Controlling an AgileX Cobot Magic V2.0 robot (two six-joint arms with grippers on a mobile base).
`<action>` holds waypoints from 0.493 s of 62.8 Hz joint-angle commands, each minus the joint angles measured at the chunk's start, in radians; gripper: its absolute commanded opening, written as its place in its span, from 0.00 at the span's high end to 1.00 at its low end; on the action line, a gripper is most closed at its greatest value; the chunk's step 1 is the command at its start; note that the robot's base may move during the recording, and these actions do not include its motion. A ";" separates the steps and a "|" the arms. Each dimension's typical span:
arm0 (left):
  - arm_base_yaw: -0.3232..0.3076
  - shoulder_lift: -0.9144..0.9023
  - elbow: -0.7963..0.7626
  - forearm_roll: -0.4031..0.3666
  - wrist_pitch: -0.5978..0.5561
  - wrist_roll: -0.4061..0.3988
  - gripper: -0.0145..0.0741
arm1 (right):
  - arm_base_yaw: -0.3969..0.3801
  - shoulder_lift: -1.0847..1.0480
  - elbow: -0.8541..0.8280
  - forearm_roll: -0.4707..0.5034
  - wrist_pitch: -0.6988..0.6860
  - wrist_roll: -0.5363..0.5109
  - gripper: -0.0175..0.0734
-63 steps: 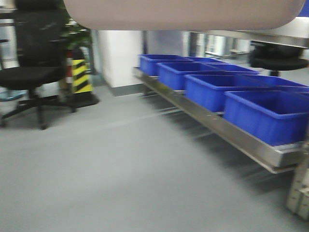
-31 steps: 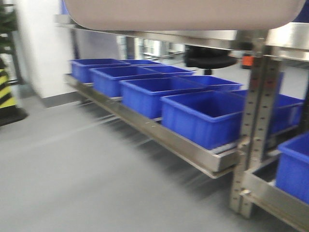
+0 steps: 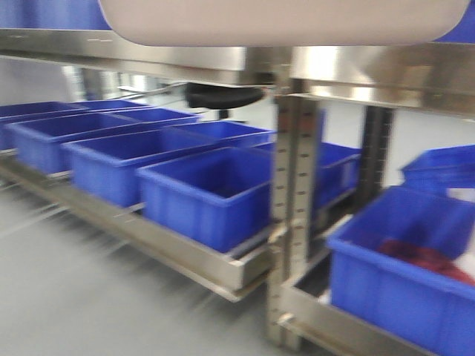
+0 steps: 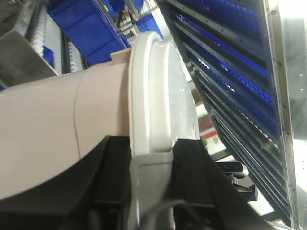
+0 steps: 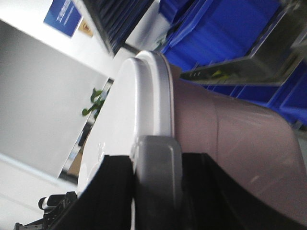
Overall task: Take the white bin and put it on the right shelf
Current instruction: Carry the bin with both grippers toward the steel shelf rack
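Observation:
The white bin (image 3: 282, 21) is held up in the air; its pinkish-white underside fills the top of the front view. My left gripper (image 4: 152, 155) is shut on the bin's (image 4: 72, 129) lidded rim at one end. At the other end my right gripper (image 5: 156, 160) is shut on the rim of the bin (image 5: 230, 139), over a grey latch. The glossy white lid (image 5: 125, 110) shows in both wrist views. The right shelf (image 3: 378, 70), shiny stainless steel with a tall front lip, runs just below the bin, on a perforated upright (image 3: 295, 208).
Several blue plastic bins (image 3: 200, 189) stand in a row on a low steel shelf (image 3: 185, 256) at left. Another blue bin (image 3: 393, 278) with something red inside sits low at right. Grey floor (image 3: 67, 297) lies in front. More racks of blue bins (image 4: 225, 52) show in the wrist views.
The view has swung to the right: the chair, wall and striped post have left the frame, and the steel rack with its upright has come to the middle. The white bin stays held.

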 commanded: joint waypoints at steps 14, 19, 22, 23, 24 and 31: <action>-0.036 -0.048 -0.036 -0.116 0.265 0.000 0.98 | 0.023 -0.030 -0.031 0.092 0.141 -0.010 0.73; -0.036 -0.048 -0.036 -0.116 0.265 0.000 0.98 | 0.023 -0.030 -0.031 0.092 0.141 -0.010 0.73; -0.036 -0.048 -0.036 -0.116 0.265 0.000 0.98 | 0.023 -0.030 -0.031 0.092 0.141 -0.010 0.73; -0.036 -0.048 -0.036 -0.116 0.265 0.000 0.98 | 0.023 -0.030 -0.031 0.092 0.141 -0.010 0.73; -0.036 -0.048 -0.036 -0.116 0.265 0.000 0.98 | 0.023 -0.030 -0.031 0.092 0.141 -0.010 0.73; -0.036 -0.048 -0.036 -0.116 0.265 0.000 0.98 | 0.023 -0.030 -0.031 0.092 0.141 -0.010 0.73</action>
